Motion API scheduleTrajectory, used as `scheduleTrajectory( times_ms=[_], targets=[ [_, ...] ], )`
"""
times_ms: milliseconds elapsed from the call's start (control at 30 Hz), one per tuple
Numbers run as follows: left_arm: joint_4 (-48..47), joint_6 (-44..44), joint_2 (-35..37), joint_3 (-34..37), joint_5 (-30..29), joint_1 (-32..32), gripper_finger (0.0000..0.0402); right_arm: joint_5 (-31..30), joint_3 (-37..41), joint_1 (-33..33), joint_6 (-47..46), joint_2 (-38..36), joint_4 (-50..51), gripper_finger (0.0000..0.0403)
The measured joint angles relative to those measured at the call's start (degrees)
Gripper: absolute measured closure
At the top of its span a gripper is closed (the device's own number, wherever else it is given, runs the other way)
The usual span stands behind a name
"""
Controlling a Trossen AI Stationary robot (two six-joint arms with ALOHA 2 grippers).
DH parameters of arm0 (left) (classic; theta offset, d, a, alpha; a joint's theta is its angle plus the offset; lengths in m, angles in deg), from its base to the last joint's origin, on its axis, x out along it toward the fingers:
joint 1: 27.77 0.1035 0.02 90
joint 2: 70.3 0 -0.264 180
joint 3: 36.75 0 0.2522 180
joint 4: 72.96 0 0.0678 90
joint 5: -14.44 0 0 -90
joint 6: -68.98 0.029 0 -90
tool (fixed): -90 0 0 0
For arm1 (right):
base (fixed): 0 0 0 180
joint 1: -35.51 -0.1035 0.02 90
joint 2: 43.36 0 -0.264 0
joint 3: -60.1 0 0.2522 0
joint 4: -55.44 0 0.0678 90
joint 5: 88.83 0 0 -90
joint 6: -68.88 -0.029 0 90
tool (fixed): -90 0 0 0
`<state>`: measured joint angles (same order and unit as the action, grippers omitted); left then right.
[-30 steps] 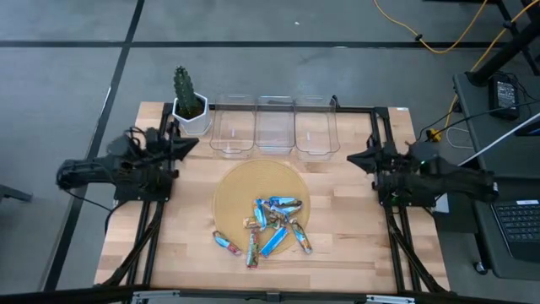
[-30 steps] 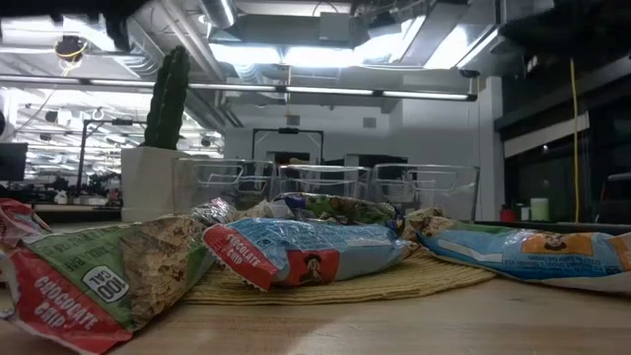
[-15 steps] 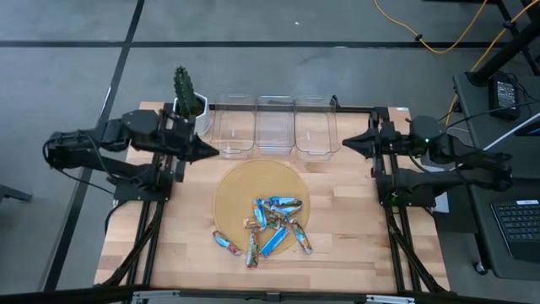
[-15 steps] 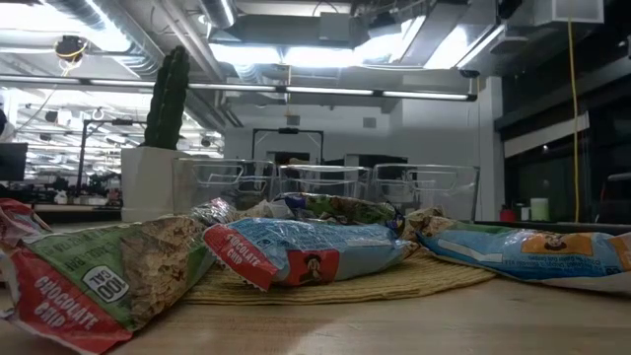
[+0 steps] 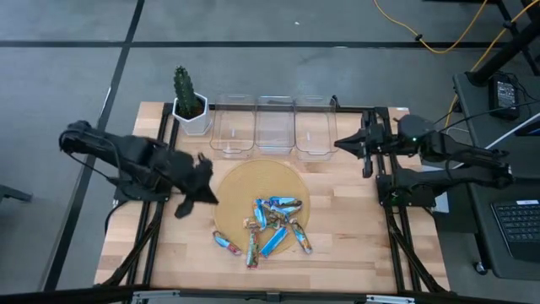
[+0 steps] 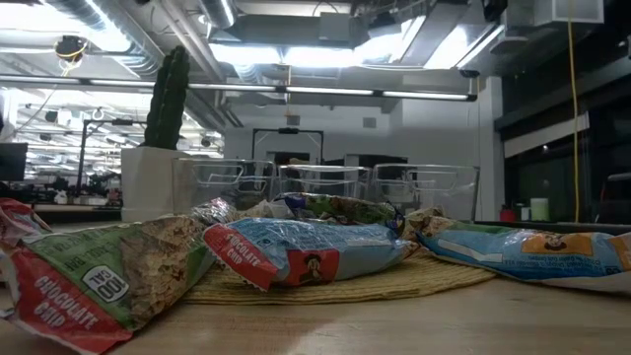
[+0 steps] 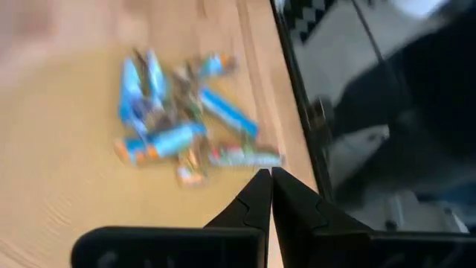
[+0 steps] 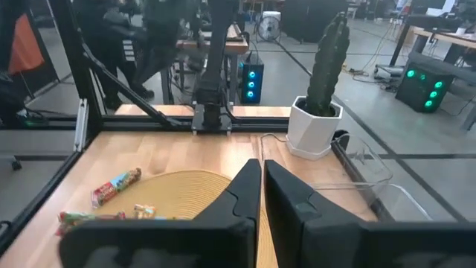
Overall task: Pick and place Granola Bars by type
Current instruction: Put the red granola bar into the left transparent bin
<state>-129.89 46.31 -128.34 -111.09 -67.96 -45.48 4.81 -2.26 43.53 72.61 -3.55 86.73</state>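
Several granola bars (image 5: 272, 225), bright blue, blue-and-silver and brown/gold, lie in a loose pile on the near part of a round woven mat (image 5: 245, 181) and on the wood just beside it. They fill the foreground of the low view (image 6: 306, 251). My left gripper (image 5: 207, 187) is shut and hovers over the mat's left edge, with the bars (image 7: 178, 112) ahead of its fingers (image 7: 268, 179). My right gripper (image 5: 338, 143) is shut and sits by the right-hand bin, facing across the table (image 8: 262, 165). Neither touches a bar.
Three clear plastic bins (image 5: 274, 127) stand in a row along the far edge behind the mat. A potted cactus (image 5: 187, 97) in a white pot stands left of them. Black frame rails run down both table sides. Bare wood lies on either side of the mat.
My left arm has swung out from its rest at the table's left side, first toward the bins, then toward the near edge, to the mat's left rim. My right arm has risen from its rest, and its gripper has moved a little toward the table's left. The bars have not moved.
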Motion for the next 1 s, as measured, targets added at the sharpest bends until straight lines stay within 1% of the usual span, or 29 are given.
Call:
scheduleTrajectory(
  times_ms=[133,233,333,467,600,700,867,1000],
  targets=[
    [-0.14,-3.16,-3.72,3.14,-0.31,-2.30,0.0390,0.02,0.00,0.00,1.67,-0.02,-0.29,0.0379],
    [-0.26,-4.84,-6.60,5.15,-0.22,-3.32,0.0375,0.02,0.00,0.02,1.77,0.00,-0.45,0.0379],
    [-0.47,-5.04,-9.49,6.05,0.47,-4.29,0.0348,0.00,0.00,0.02,1.90,0.00,-0.52,0.0379],
    [-0.40,-4.60,-12.62,6.10,0.83,-5.65,0.0299,-0.98,0.00,0.02,0.98,0.00,-0.54,0.0379],
    [-0.40,-2.52,-14.85,6.10,0.45,-7.16,0.0248,-1.01,0.00,0.01,-0.43,0.00,-0.54,0.0379],
    [-0.46,-2.19,-16.59,6.12,-0.21,-8.31,0.0217,-1.01,0.00,0.00,-0.93,0.00,-0.53,0.0379],
    [-0.43,-2.07,-19.88,6.12,-2.46,-10.38,0.0181,-1.03,0.00,0.00,-0.89,0.00,-0.52,0.0379],
    [-0.42,-2.07,-23.36,6.12,-5.68,-11.97,0.0166,-1.03,0.00,0.00,-0.68,0.00,-0.52,0.0379]
  ],
)
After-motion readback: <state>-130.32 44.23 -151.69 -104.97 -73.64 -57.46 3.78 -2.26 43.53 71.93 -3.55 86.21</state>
